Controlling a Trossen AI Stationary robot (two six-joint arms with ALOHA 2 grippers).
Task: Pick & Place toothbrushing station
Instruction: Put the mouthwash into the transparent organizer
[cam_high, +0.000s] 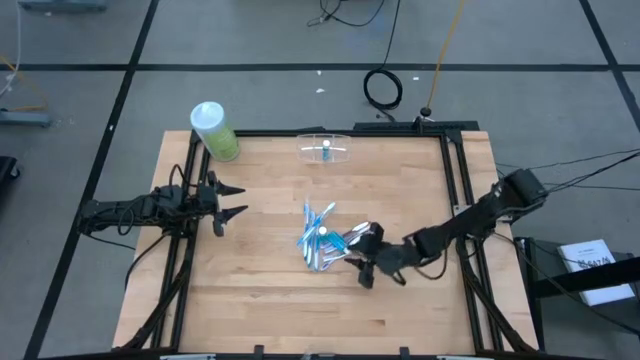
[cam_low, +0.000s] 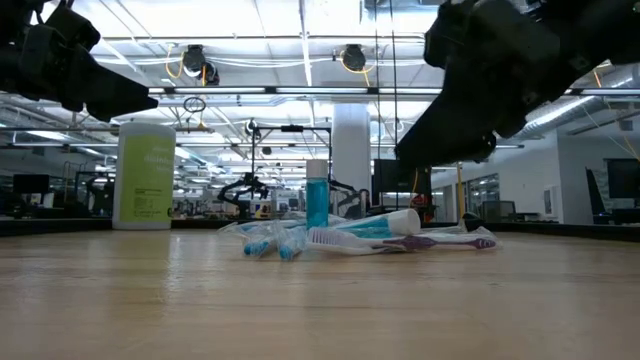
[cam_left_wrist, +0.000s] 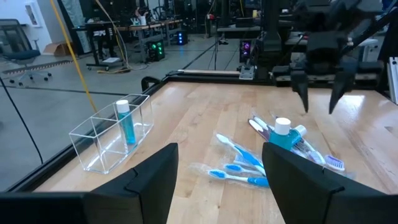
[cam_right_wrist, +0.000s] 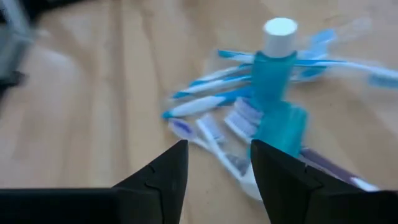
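A pile of blue, white and purple toothbrushes (cam_high: 318, 242) in clear wrappers lies flat at the table's middle, with a small teal bottle with a white cap (cam_right_wrist: 273, 81) lying on it. A clear plastic holder with compartments stands at the far edge and holds an upright small blue bottle (cam_left_wrist: 126, 122). My right gripper (cam_high: 358, 262) hangs open just right of the pile and above the table, slanting down toward it, with nothing between its fingers. My left gripper (cam_high: 230, 202) waits open at the table's left side, pointing level toward the right.
A light-green bottle with a white cap (cam_high: 213, 130) stands at the far left corner. Bare wood lies in front of the pile and along the near edge (cam_high: 300, 320). A black frame rail (cam_high: 455, 190) runs along the table's right side under my right arm.
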